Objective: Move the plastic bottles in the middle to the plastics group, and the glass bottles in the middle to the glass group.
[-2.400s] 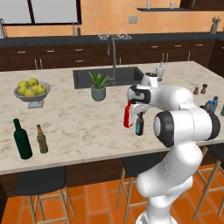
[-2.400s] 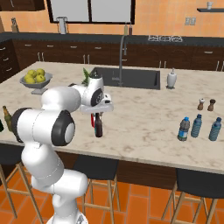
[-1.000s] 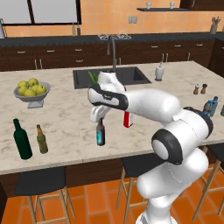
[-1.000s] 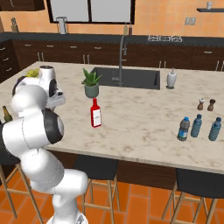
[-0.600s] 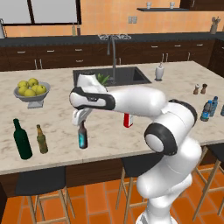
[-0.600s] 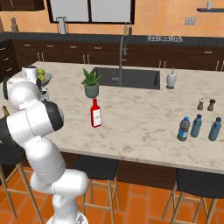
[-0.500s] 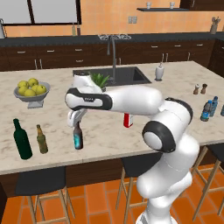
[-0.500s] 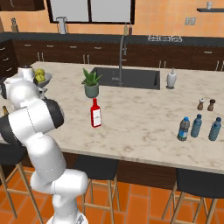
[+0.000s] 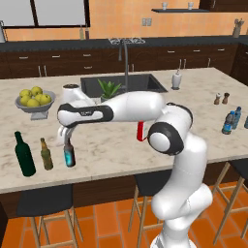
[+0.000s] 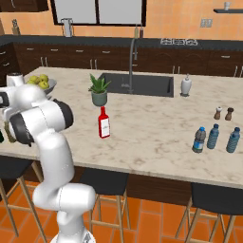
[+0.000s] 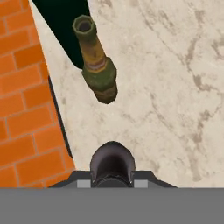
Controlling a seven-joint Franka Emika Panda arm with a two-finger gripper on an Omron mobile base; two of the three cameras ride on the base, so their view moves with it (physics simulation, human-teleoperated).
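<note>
My gripper is shut on the neck of the dark brown glass bottle with the blue label. It holds the bottle upright, low over the counter's front left part. Just to the left stand the small olive-amber bottle and the tall dark green wine bottle. In the hand view the held bottle's dark top sits between my fingers, with the olive-amber bottle and the green bottle ahead. The red glass bottle stands mid-counter. Three small bluish plastic bottles stand together at the right.
A bowl of yellow-green fruit sits at the back left. A potted plant stands by the sink, a soap dispenser to the right of the sink. Salt and pepper shakers are at the right. The counter's front edge runs close beside the held bottle.
My arm has swung left across the counter with the dark brown bottle, from the middle to beside the olive-amber bottle. The red bottle has stayed put.
</note>
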